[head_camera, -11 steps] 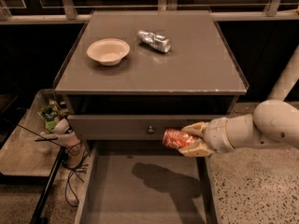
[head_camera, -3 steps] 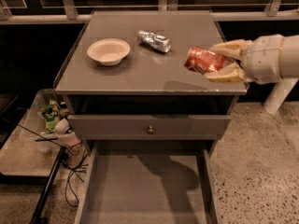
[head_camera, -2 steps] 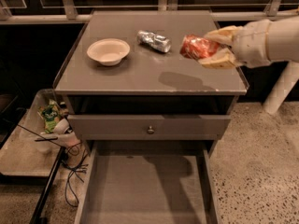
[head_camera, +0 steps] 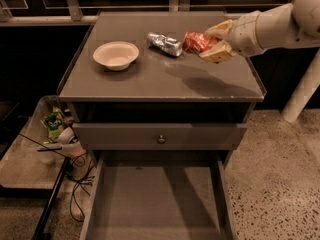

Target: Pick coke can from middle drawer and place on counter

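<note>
My gripper point(head_camera: 212, 43) comes in from the right and is shut on the red coke can point(head_camera: 197, 42), which lies sideways between the pale fingers point(head_camera: 216, 55). It hangs above the right half of the grey-brown counter point(head_camera: 150, 81) and casts a shadow on it. The can is just to the right of the crinkled silver can. The middle drawer point(head_camera: 155, 204) stands pulled out at the bottom, and its flat floor is bare.
A crinkled silver can point(head_camera: 164, 43) and a white bowl point(head_camera: 116, 55) sit on the counter's back half. A closed drawer front with a small knob point(head_camera: 161, 139) is above the open drawer. A low side shelf point(head_camera: 30, 159) with clutter and cables stands at the left.
The gripper has lifted the coke can from in front of the drawer up over the counter, then moved it left and toward the back, close to the silver can.
</note>
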